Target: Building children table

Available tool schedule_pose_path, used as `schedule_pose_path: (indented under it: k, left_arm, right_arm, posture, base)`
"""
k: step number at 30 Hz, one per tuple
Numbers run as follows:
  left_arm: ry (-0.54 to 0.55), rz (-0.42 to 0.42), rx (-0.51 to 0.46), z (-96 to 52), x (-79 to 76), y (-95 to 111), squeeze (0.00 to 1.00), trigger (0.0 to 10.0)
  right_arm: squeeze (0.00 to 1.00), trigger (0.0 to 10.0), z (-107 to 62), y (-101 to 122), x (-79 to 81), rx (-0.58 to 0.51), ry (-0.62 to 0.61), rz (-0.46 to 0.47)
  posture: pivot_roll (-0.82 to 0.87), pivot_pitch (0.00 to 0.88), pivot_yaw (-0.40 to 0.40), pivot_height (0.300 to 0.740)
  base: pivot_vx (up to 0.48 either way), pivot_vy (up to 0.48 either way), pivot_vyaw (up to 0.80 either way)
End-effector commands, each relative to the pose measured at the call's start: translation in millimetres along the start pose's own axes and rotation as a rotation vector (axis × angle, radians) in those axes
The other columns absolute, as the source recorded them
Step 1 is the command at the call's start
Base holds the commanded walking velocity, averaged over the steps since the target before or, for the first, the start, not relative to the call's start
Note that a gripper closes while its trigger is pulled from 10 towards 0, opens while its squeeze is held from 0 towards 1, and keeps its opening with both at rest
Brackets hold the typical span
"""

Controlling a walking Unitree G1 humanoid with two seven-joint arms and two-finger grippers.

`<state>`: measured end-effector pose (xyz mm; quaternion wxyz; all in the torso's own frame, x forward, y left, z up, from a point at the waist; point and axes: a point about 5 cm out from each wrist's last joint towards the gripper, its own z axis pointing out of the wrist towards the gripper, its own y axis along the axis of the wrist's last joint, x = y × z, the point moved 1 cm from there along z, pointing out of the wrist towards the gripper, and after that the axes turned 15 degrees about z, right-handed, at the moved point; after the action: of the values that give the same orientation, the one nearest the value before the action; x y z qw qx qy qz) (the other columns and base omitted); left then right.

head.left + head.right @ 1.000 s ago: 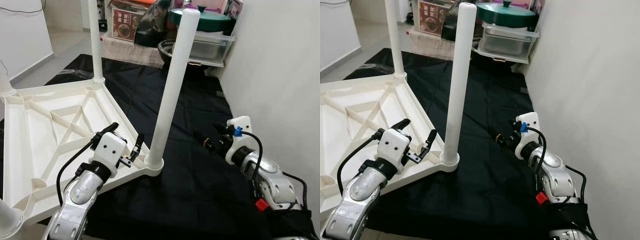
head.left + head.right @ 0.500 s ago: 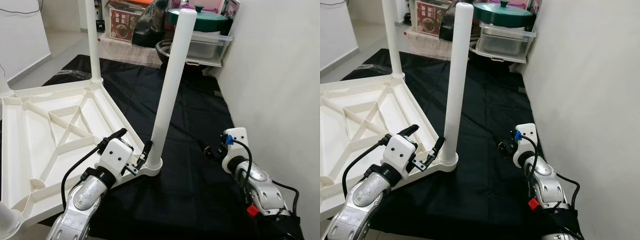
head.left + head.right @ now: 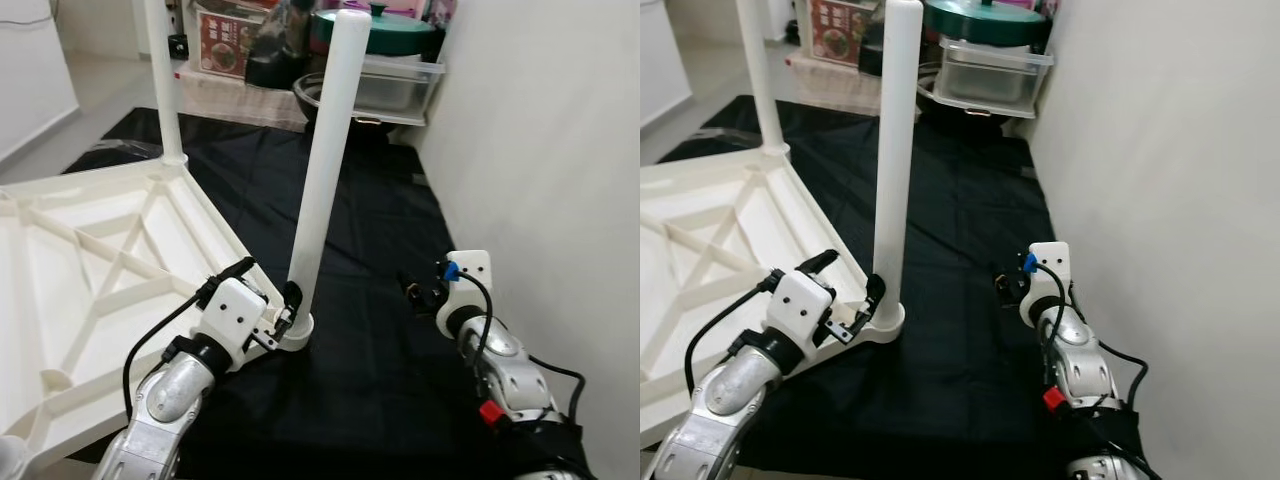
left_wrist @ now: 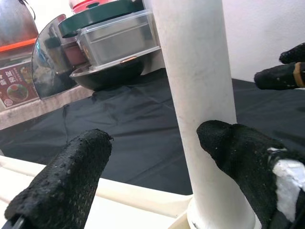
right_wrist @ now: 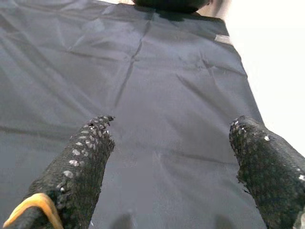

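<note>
We see two silver, rounded metal arms, each ending in a white boxy wrist housing. The left gripper (image 3: 262, 300) carries two long black fingers (image 4: 62, 183) with a coarse, knobbly rubber texture, one showing a pale worn patch near its base. A black cable loops from its housing back along the forearm, and small dark screw holes dot the white casing. The right gripper (image 3: 412, 288) has the same black fingers (image 5: 81, 164), speckled with light flecks, one ringed by a yellow band. At 9 o'clock on its housing sits a blue connector; a black cable trails back past a red tab on the forearm.
</note>
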<state>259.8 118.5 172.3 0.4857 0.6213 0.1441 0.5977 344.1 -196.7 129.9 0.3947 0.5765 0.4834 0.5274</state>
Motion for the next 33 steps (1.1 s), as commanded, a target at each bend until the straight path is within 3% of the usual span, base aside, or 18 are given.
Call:
schedule_pose_path:
  k: [1,7,33]
  left_arm:
    - [-0.012,0.009,-0.006,-2.1,-3.3,0.6,0.0,10.0]
    - [-0.012,-0.004,-0.001,-2.5,-3.7,0.4,0.0,10.0]
    - [-0.006,-0.016,0.002,-3.2,-4.6,-0.1,0.0,10.0]
  right_arm:
    - [0.0,10.0,0.7,-0.7,-1.1,-0.006,-0.013,-0.009]
    - [0.0,10.0,2.3,-1.0,1.4,-0.01,-0.017,-0.003]
    - [0.0,10.0,4.0,8.7,-3.7,-0.069,-0.082,-0.009]
  posture:
    - [0.1,0.0,-0.145,0.74]
    - [0.1,0.0,-0.148,0.74]
    - [0.09,0.0,-0.149,0.74]
  base:
    - [0.0,0.0,0.0]
    - [0.0,0.0,0.0]
    - [-0.291,0.0,0.0]
